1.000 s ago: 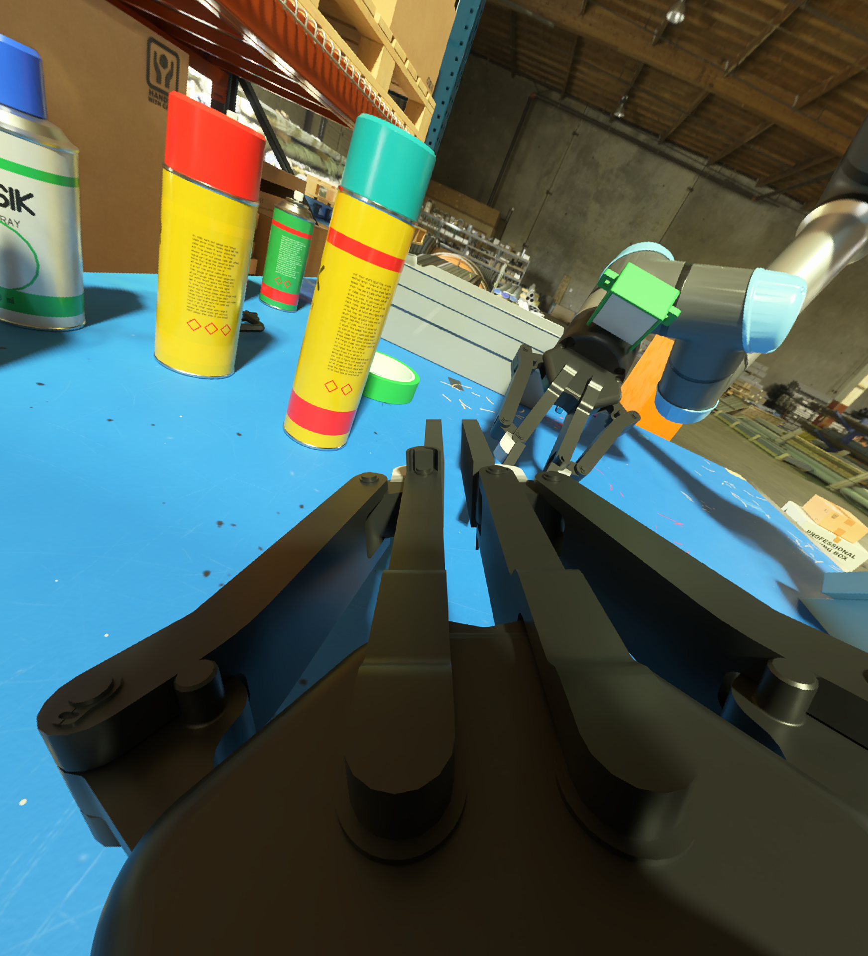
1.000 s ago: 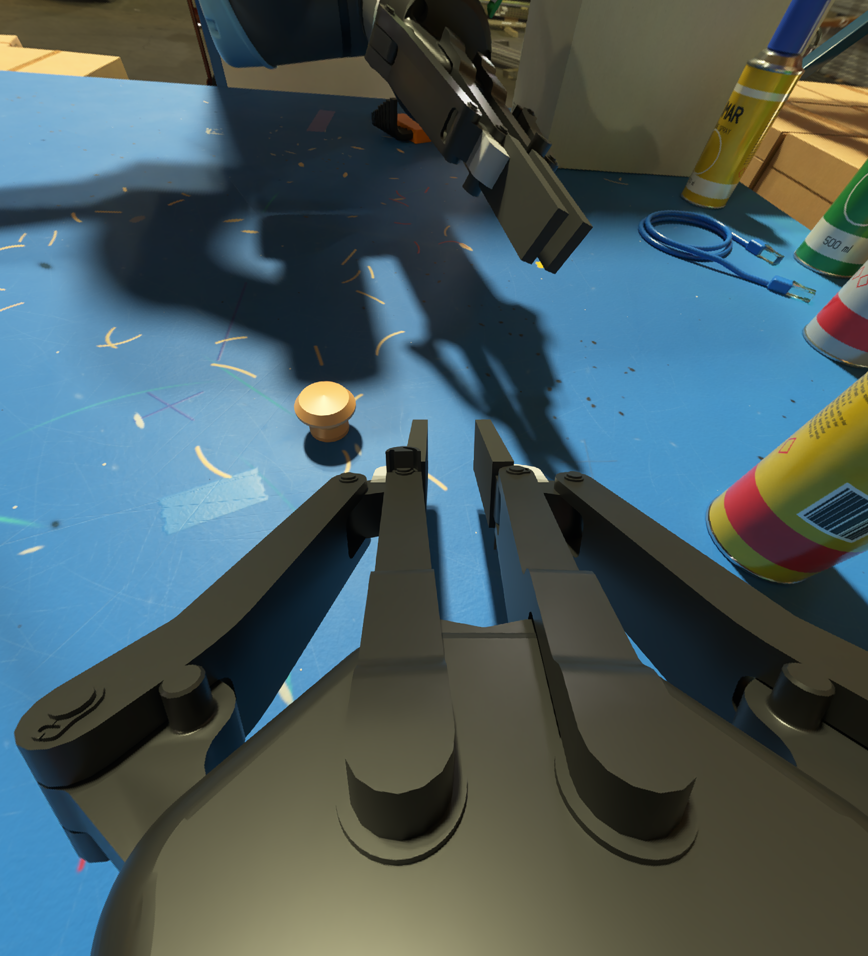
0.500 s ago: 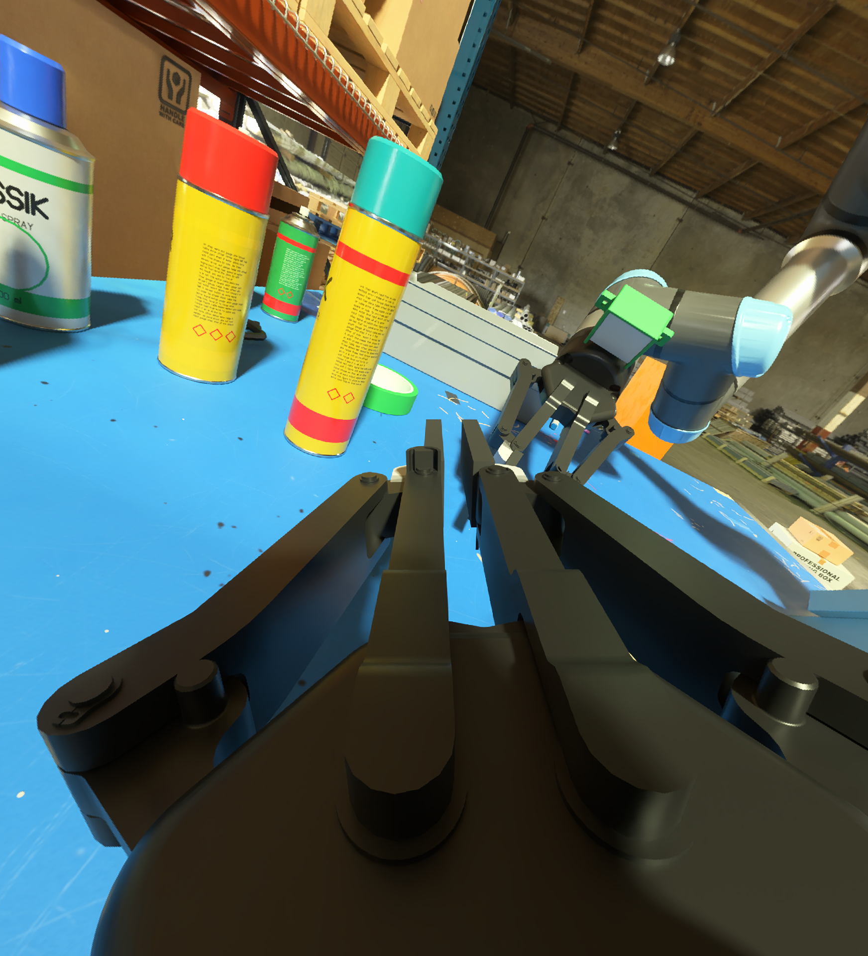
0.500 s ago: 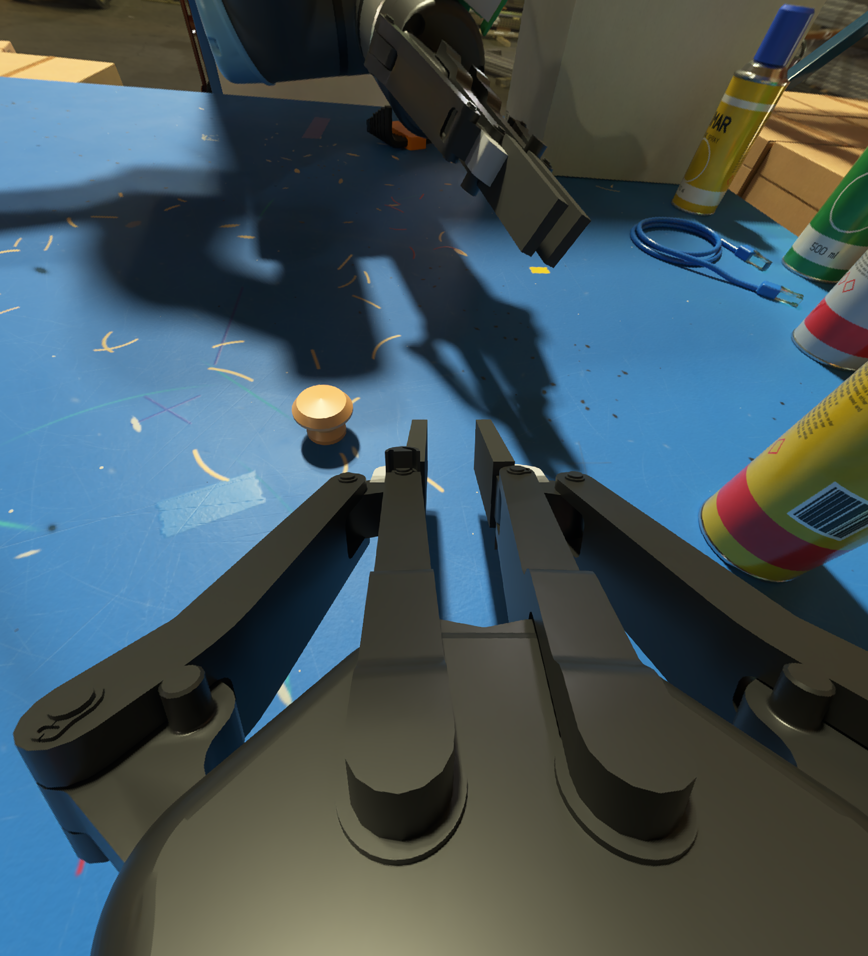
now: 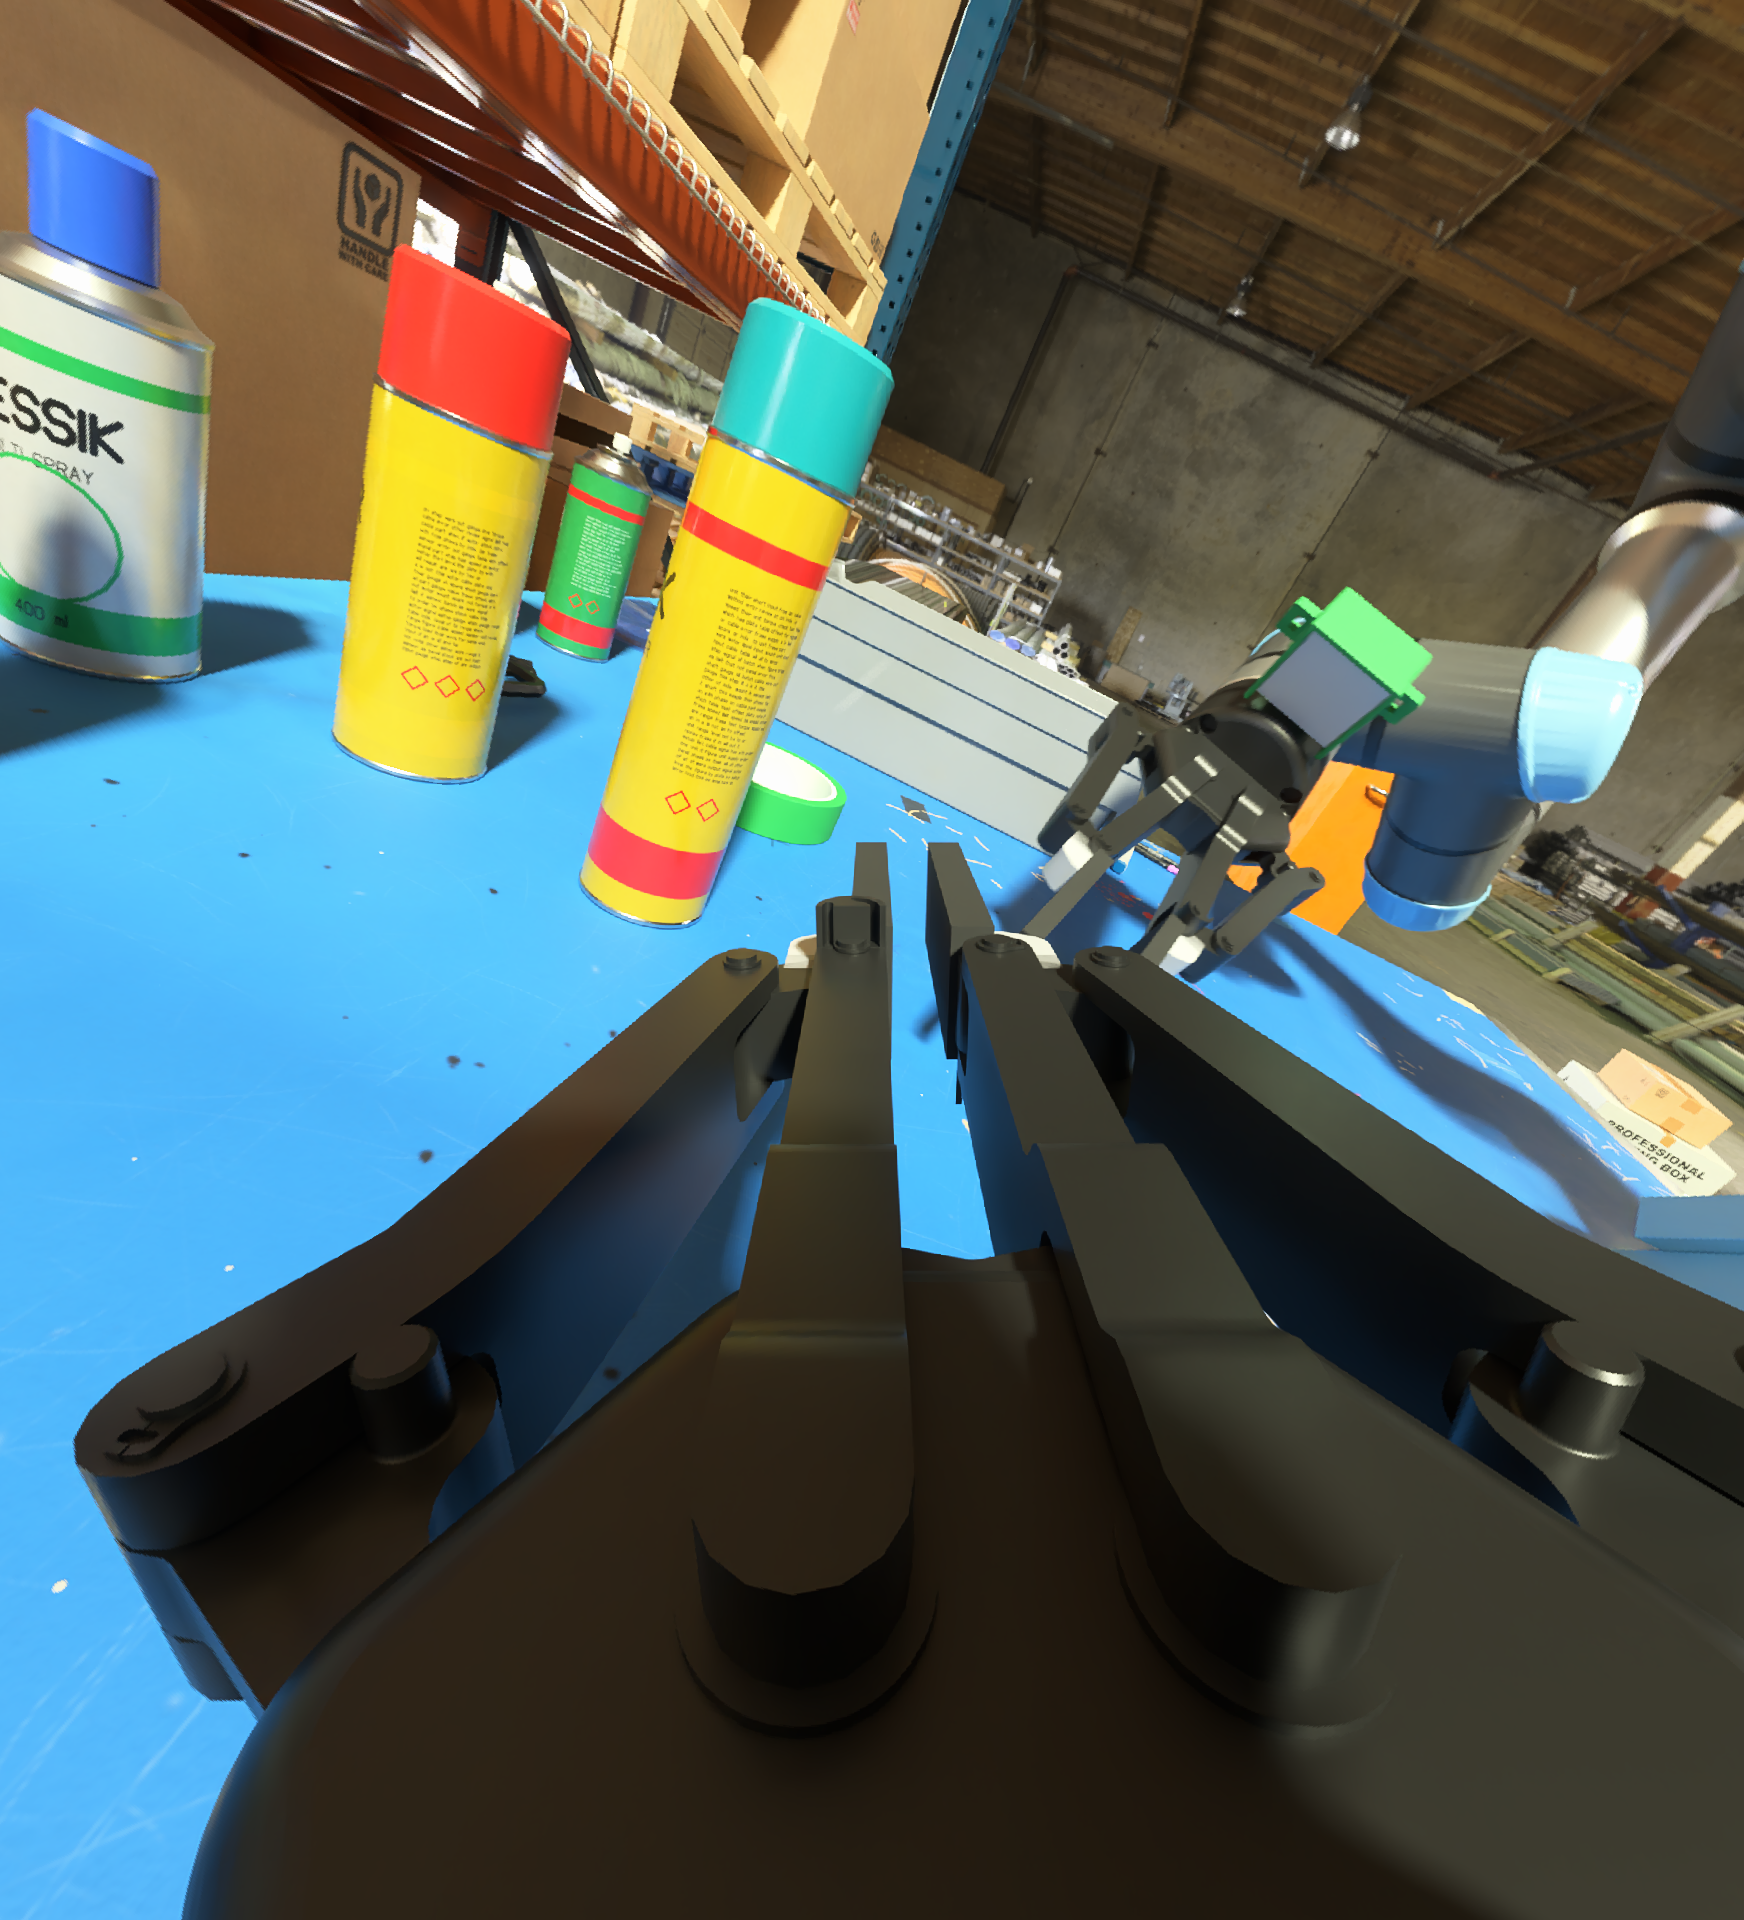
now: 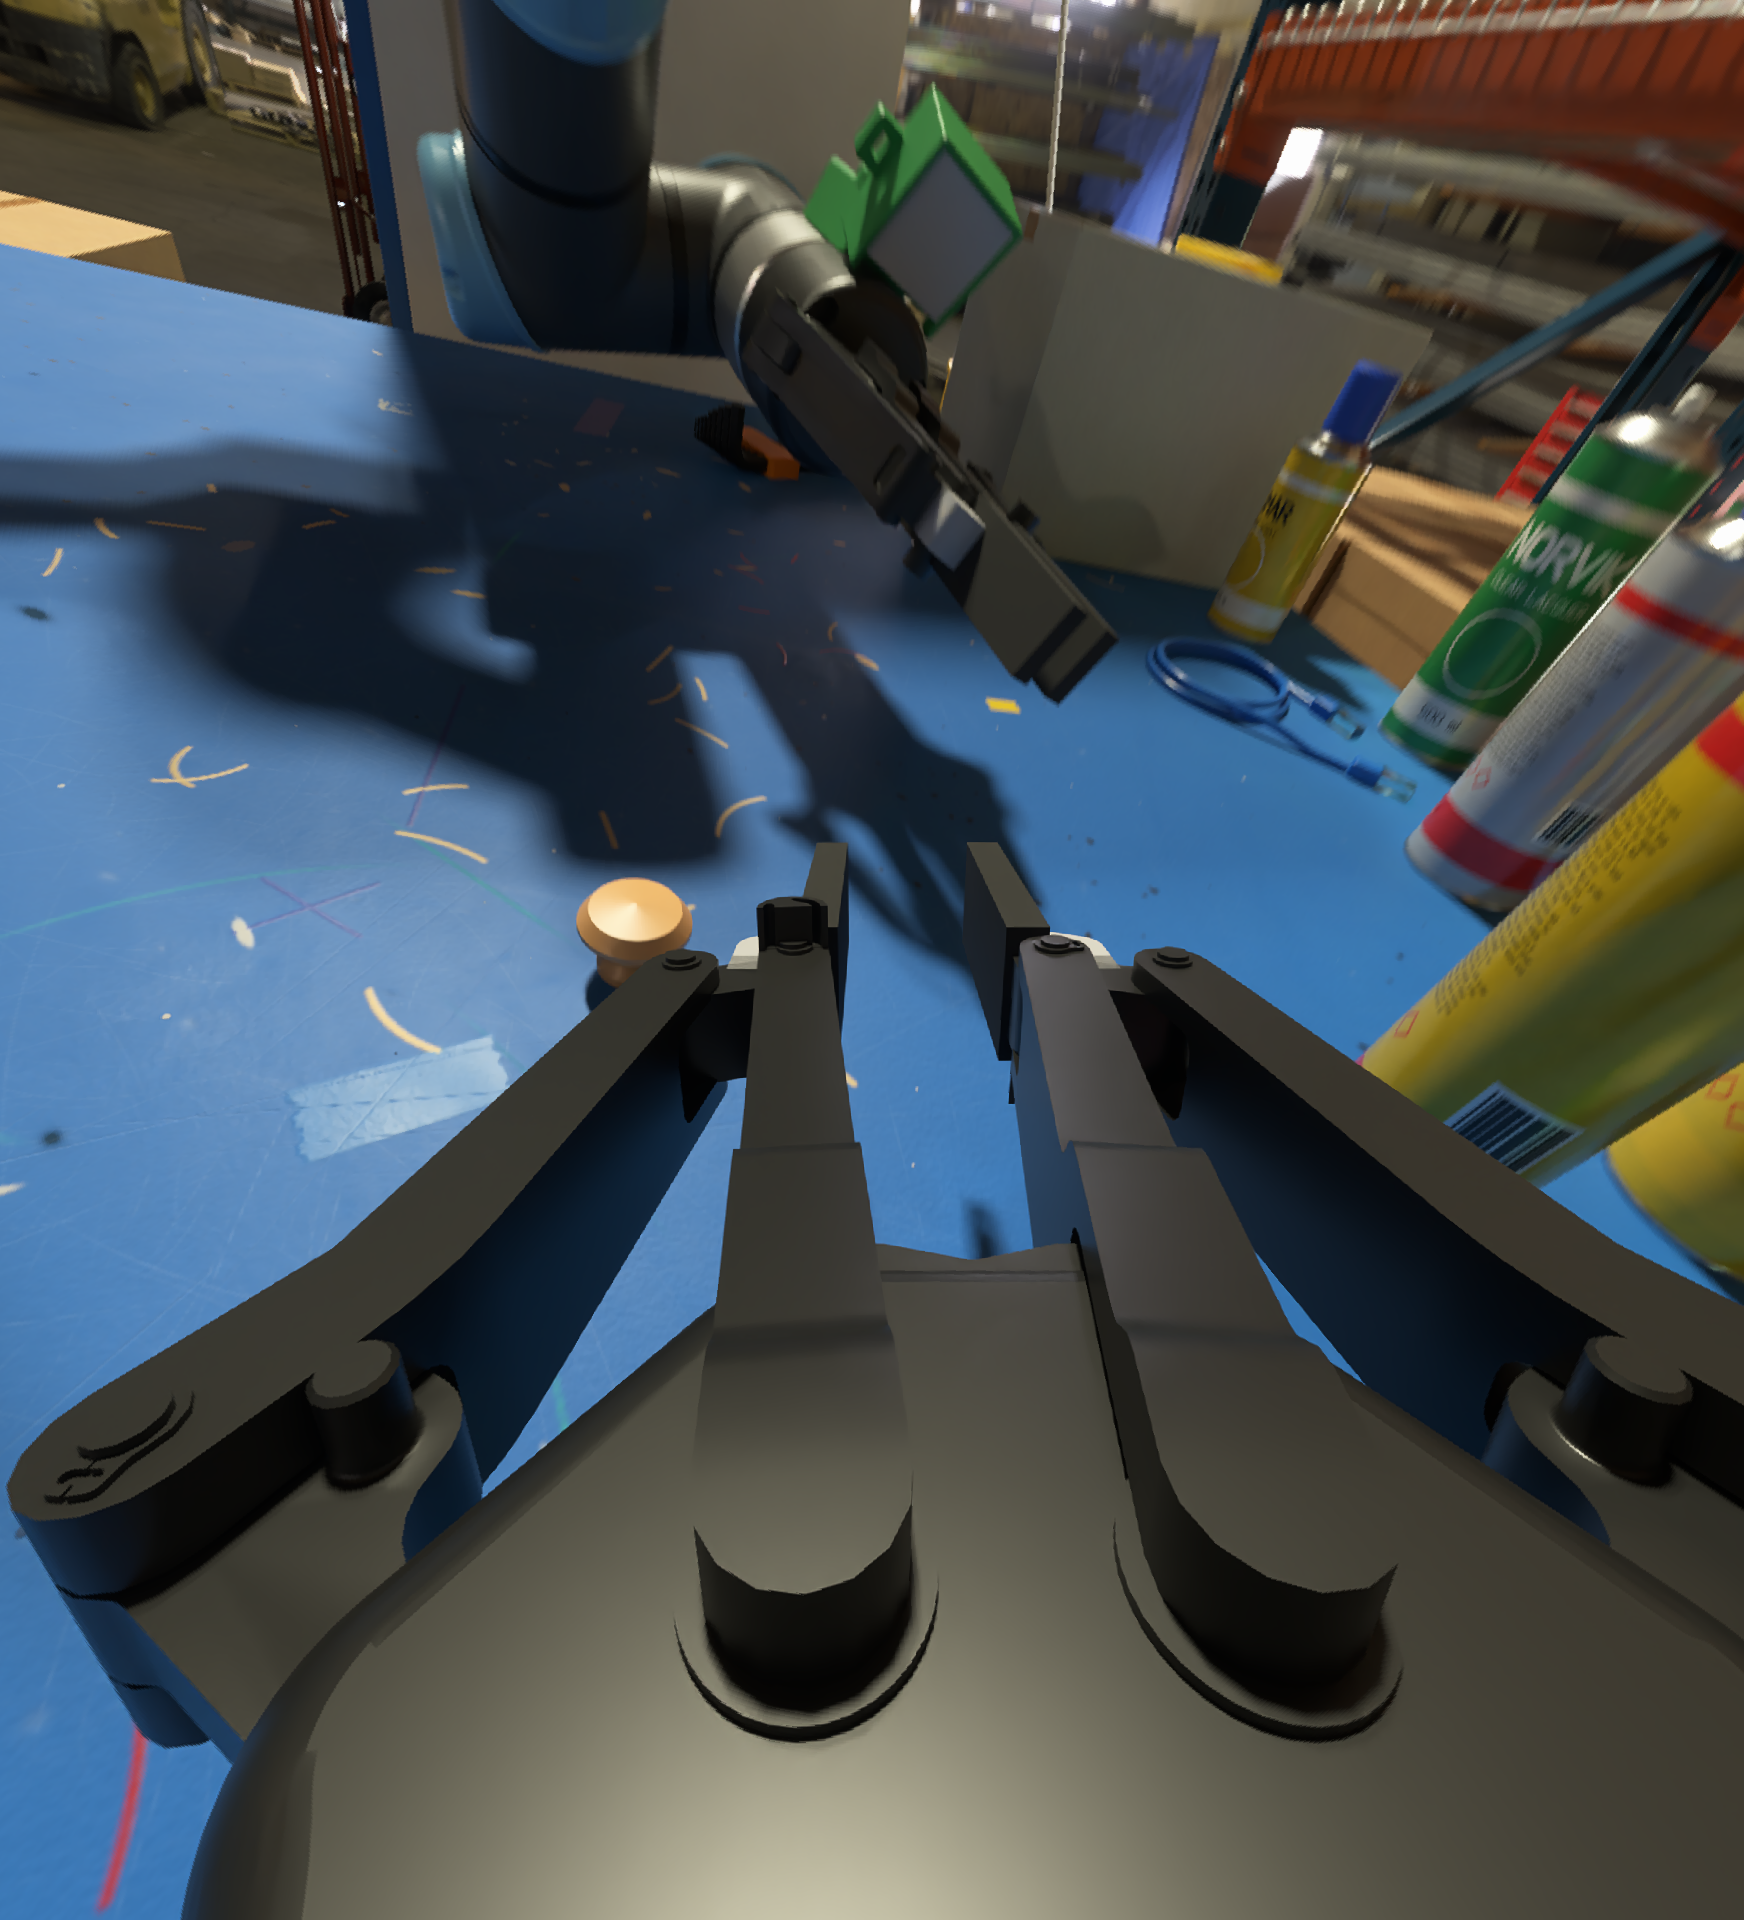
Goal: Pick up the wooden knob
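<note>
Approaching is the step in hand: the right gripper (image 6: pixel 904 883), fingers slightly apart and empty, hangs just right of the wooden knob (image 6: pixel 632 923) on the blue worktop (image 6: pixel 224 1039). Next it must shift left, widen, and descend. The left gripper (image 5: pixel 907 883) sits nearly closed, idle.

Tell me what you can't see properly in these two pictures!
- Wooden knob: its foot is hidden behind the right hand in the right wrist view; the left wrist view does not show it at all.
- Yellow spray cans: cut off by the right edge, right wrist view.
- Green tape roll: partly hidden behind a yellow can, left wrist view.
</note>
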You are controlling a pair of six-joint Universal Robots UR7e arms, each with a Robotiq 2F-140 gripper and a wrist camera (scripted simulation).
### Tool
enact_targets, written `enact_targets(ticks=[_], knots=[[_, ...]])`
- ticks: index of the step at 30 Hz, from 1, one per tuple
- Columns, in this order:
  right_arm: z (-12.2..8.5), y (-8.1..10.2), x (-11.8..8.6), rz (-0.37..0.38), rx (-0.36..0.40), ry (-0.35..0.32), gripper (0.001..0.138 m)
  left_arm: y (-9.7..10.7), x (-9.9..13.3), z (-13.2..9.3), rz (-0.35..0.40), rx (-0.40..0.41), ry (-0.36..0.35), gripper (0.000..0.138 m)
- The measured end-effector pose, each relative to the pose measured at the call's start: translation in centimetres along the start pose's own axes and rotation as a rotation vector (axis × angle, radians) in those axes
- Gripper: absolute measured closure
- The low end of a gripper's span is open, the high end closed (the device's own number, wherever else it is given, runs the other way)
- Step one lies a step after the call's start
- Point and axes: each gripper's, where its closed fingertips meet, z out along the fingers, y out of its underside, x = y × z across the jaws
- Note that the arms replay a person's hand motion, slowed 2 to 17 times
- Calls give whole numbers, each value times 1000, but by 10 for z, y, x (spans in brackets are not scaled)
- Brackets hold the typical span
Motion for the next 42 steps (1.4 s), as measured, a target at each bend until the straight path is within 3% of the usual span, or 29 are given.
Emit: enact_targets(ticks=[4, 7, 12, 18, 29, 42], knots=[[-4, -19, -10, -86, 47, 23, 104, -1, -1, -1, -2, 5, -2, 128], [0, -28, -29, -121, 48, -30, 93, -1, -1, -1, -4, 7, -2, 128], [16, -24, -61, -76, -52, -142, 76, 0, -2, 0, -7, 2, -1, 128], [33, -12, -84, -47, -180, -190, 76, 3, -3, 1, -10, -9, -3, 128], [44, 9, -88, 79, -270, -216, 83, 2, -3, 0, -5, -10, -6, 127], [48, 21, -86, 125, -326, -199, 84, 4, -3, 1, -11, -18, 0, 127]])
